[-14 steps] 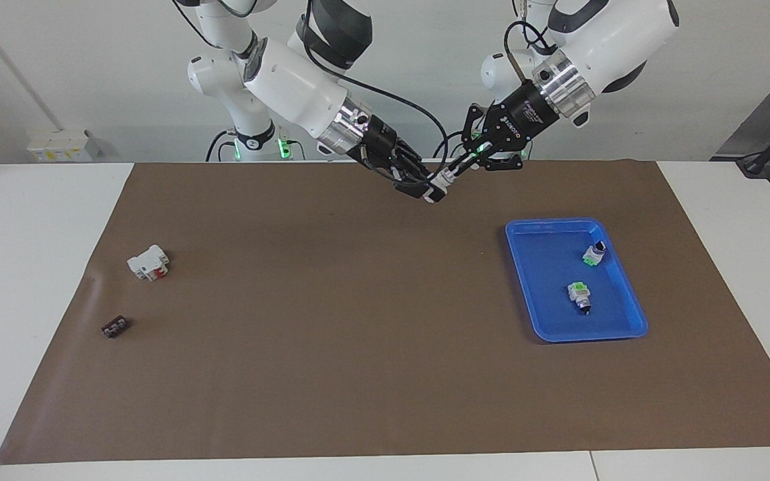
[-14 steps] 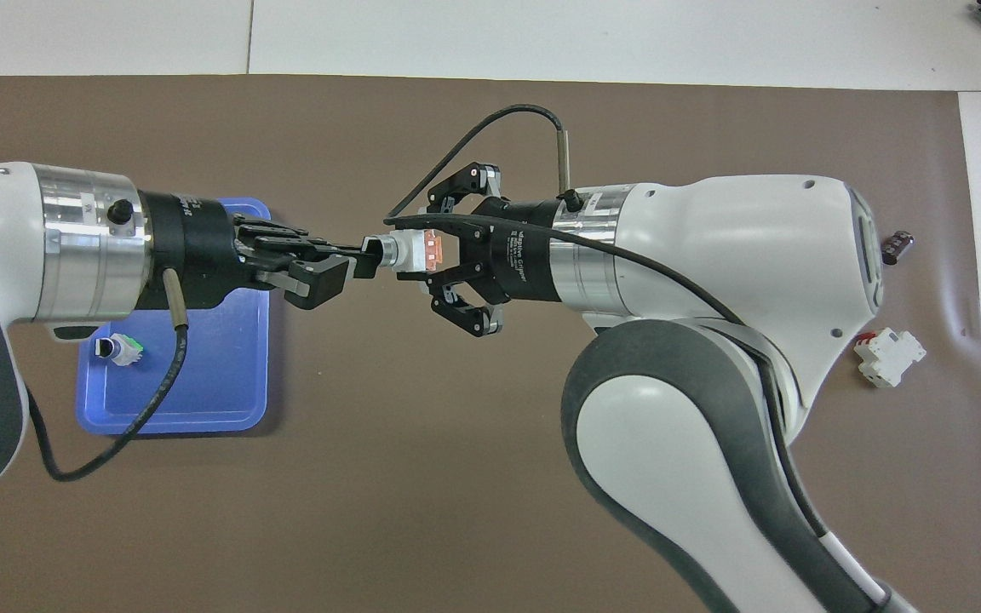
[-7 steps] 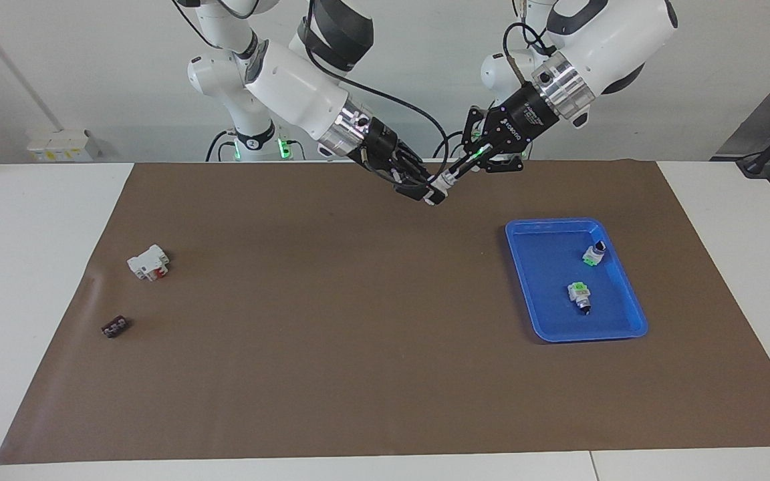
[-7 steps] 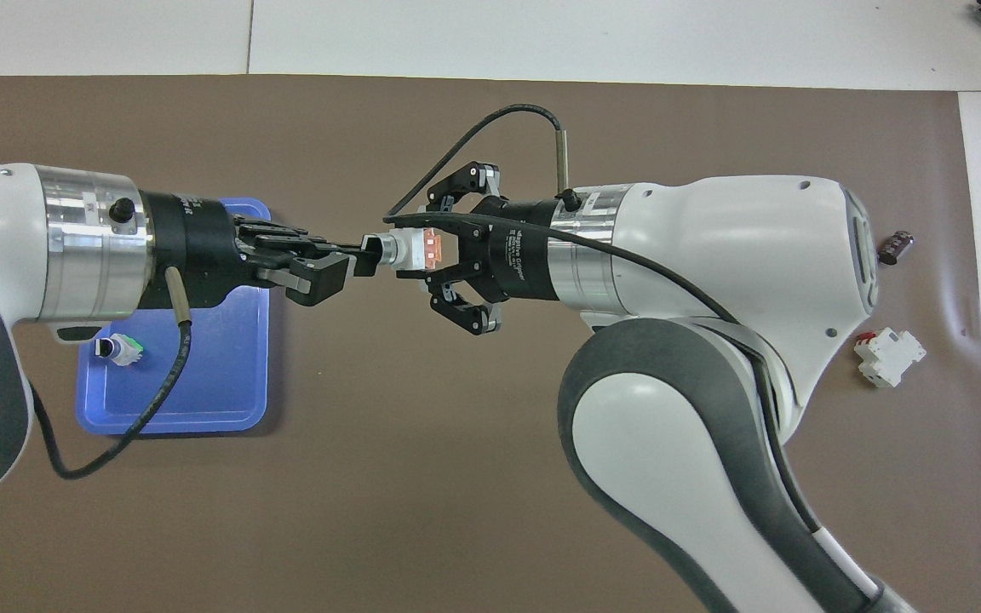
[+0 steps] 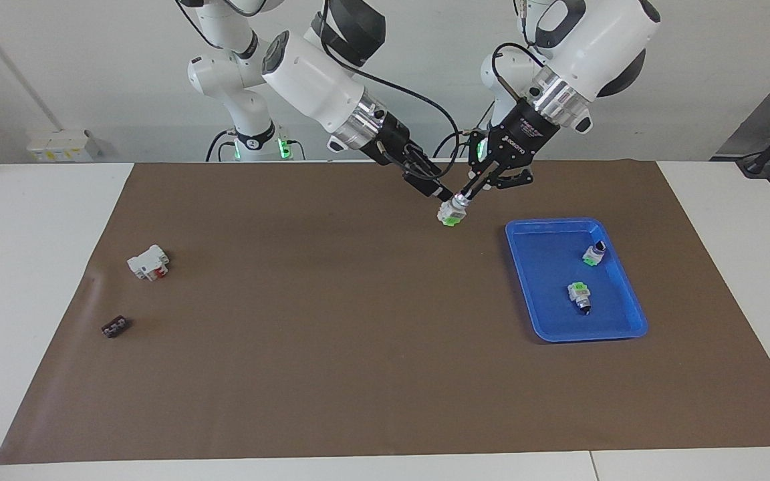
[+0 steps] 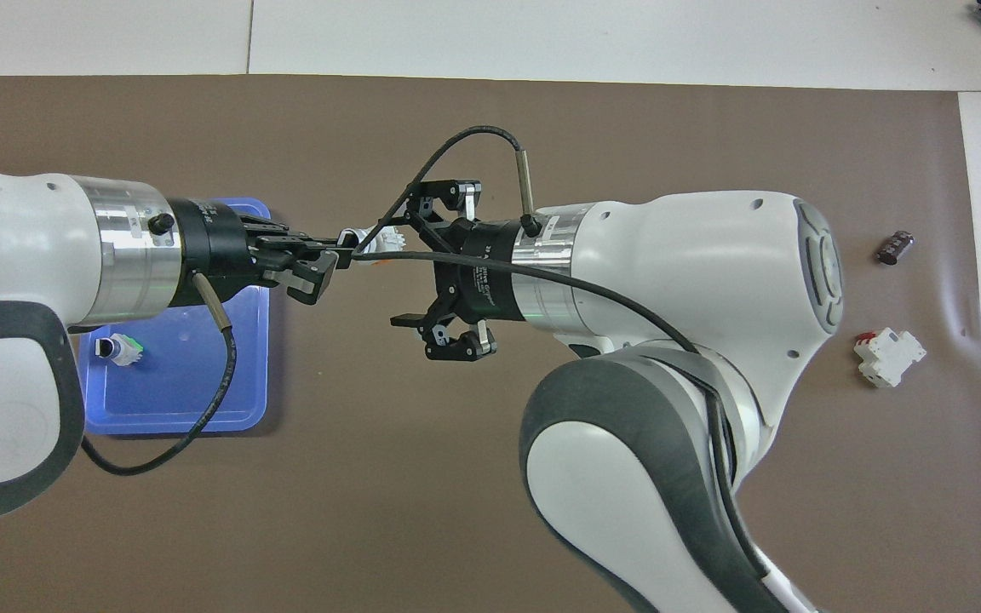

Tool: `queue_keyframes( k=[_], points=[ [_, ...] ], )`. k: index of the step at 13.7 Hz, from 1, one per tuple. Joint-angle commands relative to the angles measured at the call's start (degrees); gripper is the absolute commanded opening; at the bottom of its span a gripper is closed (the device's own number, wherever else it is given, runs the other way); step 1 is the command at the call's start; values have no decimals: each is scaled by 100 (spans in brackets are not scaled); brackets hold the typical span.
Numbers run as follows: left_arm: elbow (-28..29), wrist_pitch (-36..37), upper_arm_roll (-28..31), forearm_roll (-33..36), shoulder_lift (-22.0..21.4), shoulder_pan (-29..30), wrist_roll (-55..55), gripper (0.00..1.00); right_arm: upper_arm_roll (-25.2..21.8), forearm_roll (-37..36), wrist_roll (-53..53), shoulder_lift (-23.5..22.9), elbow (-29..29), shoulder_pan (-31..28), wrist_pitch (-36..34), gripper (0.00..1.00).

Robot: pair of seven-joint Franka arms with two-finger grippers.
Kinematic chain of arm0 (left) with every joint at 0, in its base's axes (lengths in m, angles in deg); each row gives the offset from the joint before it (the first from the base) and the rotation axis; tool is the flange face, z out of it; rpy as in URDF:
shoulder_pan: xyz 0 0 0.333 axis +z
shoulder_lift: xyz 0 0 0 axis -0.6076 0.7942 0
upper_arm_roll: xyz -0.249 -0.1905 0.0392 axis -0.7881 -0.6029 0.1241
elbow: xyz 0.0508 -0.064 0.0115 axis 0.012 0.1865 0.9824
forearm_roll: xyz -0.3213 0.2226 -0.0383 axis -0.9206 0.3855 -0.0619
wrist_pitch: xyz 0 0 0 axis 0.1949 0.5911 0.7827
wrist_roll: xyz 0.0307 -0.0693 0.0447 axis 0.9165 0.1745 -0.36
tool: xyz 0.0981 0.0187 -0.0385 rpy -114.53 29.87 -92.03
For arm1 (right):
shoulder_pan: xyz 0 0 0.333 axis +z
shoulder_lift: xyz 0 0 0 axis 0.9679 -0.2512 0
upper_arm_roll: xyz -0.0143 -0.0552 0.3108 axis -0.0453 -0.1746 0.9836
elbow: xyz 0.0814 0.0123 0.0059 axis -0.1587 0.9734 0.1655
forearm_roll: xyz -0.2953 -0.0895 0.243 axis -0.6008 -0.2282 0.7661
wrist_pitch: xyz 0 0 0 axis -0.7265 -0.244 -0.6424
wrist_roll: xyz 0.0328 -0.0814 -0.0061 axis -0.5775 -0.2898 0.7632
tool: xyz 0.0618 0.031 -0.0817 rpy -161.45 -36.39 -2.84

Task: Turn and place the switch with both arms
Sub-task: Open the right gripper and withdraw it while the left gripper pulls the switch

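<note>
The white-and-red block (image 5: 148, 262) and the small black piece (image 5: 114, 327) lie untouched at the right arm's end of the tabletop. Over the middle of the brown mat (image 5: 331, 347), the right tool (image 5: 433, 187) has just let go: a moment ago it was clamped on the white body of the switch (image 5: 451, 215), and now its fingers stand wide apart and clear of it. The left tool (image 5: 466, 195) stays closed on the switch's dark cylindrical end and has swung it down, so it hangs in the air over the mat with its green face downward, beside the blue tray (image 5: 575, 337). The handover looks complete and the turn done; what seems left is placing it in the tray, where two other switches (image 5: 594, 254) already lie. The facing view shows the switch hanging free above the mat and both tray switches. The overhead view shows the right tool's spread fingers plainly, but a cable (image 6: 490, 136) and the tools hide most of the switch, and the left arm covers one tray switch.
</note>
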Motion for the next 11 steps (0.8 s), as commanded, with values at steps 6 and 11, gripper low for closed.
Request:
queue_keyframes(
  k=[6, 11],
  points=[
    [1771, -234, 52, 866, -1018, 680, 2723, 0, -10, -1818, 1660, 218, 19, -127, -710, 100],
    [2509, -173, 52, 875, -1431, 1393, 5624, 0, -19, -3137, 2792, 253, 19, -740, -746, 100]
  ],
)
